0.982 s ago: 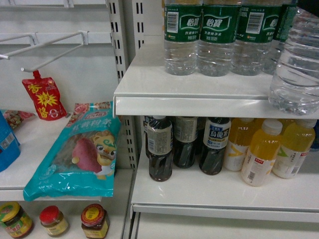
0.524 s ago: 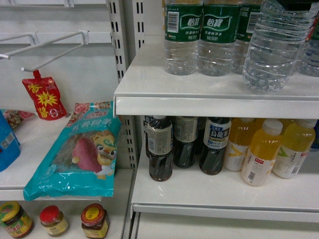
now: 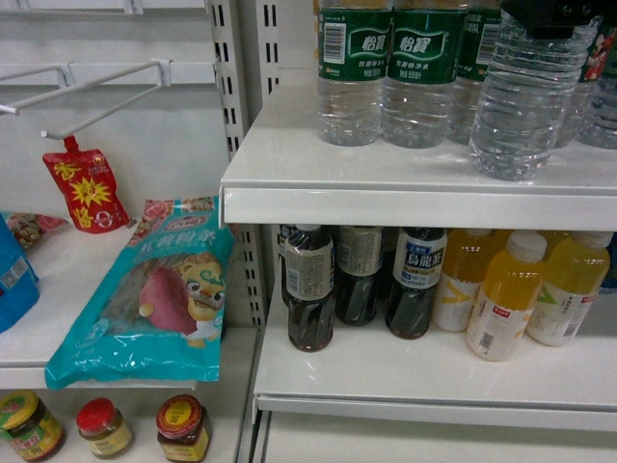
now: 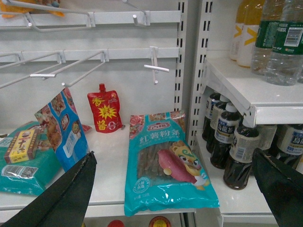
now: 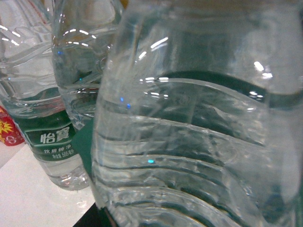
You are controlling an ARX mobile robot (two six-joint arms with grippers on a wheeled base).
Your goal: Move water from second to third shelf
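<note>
The water bottle [image 3: 525, 106], clear and ribbed, stands upright at the right of the upper white shelf [image 3: 386, 198], its base at the shelf surface next to other green-labelled water bottles [image 3: 386, 77]. My right gripper [image 3: 559, 14] shows only as a black shape at the bottle's top, shut on it. In the right wrist view the bottle [image 5: 189, 142] fills the frame and hides the jaws. In the left wrist view my left gripper [image 4: 173, 189] is open with nothing between its black fingers [image 4: 61, 198], low in front of the left shelf.
Dark drink bottles [image 3: 310, 289] and yellow juice bottles [image 3: 506, 299] stand on the shelf below. On the left bay lie a teal snack packet [image 3: 154, 289] and a red pouch [image 3: 87, 188], under wire hooks [image 3: 106, 96]. Jars [image 3: 181, 429] sit lower down.
The held water bottle moved left from the right edge onto the upper shelf beside the other bottles, then stayed put. More of the black gripper shows at the top now.
</note>
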